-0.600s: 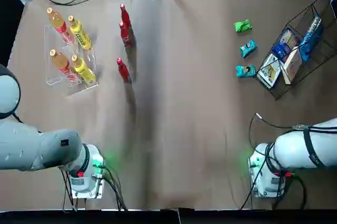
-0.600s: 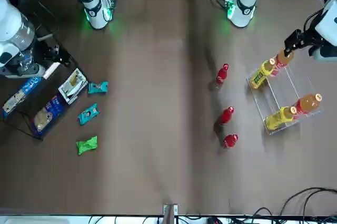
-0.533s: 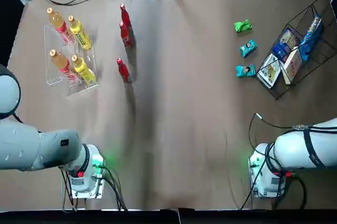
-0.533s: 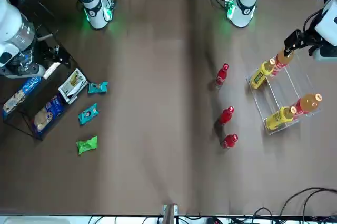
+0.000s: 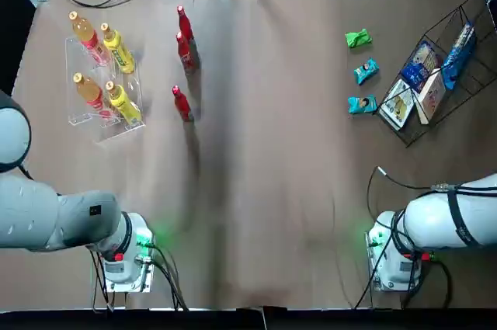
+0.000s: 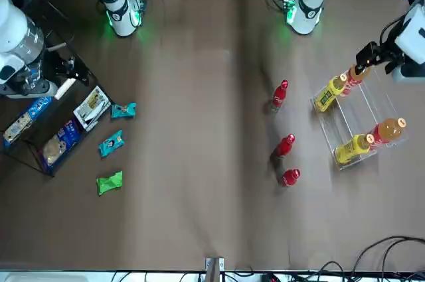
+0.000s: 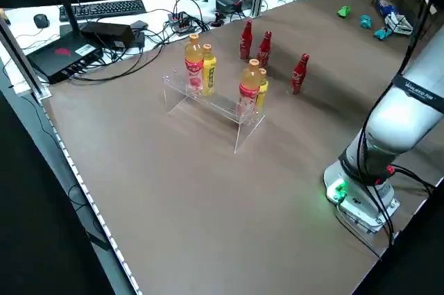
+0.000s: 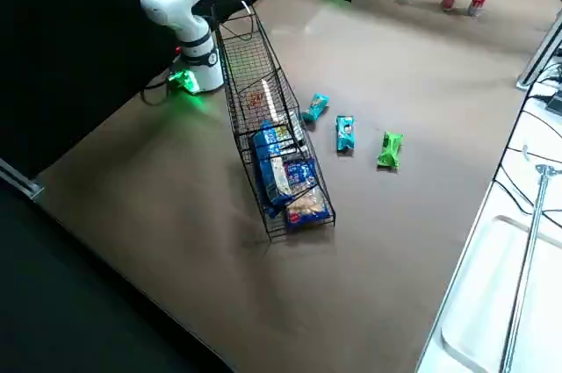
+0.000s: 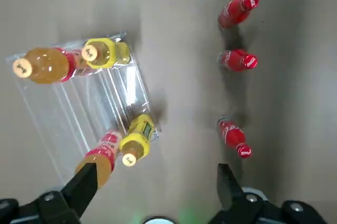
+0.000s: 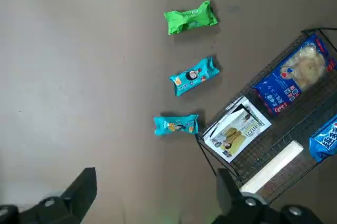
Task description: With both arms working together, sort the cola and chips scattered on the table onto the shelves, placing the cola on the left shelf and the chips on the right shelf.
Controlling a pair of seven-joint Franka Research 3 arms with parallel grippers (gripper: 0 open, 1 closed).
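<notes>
Left tool [image 9: 155, 184], bottom of left wrist view, and right tool [image 10: 158, 190], bottom of right wrist view: both spread, empty. Cola [image 9: 234, 60], upper right, stands closely spaced; misaligned descent could topple neighbours. Chips [image 10: 194, 76], centre: off-centre pinch may slip.

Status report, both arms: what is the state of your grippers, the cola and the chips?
Left gripper, right gripper open, empty. Three cola bottles, three chip bags unshelved. Larger packets partly occupy wire rack.

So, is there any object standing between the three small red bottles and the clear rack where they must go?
Nothing visible stands between them: only bare table separates the red bottles from the clear rack. The rack itself already holds two orange and two yellow bottles.
</notes>
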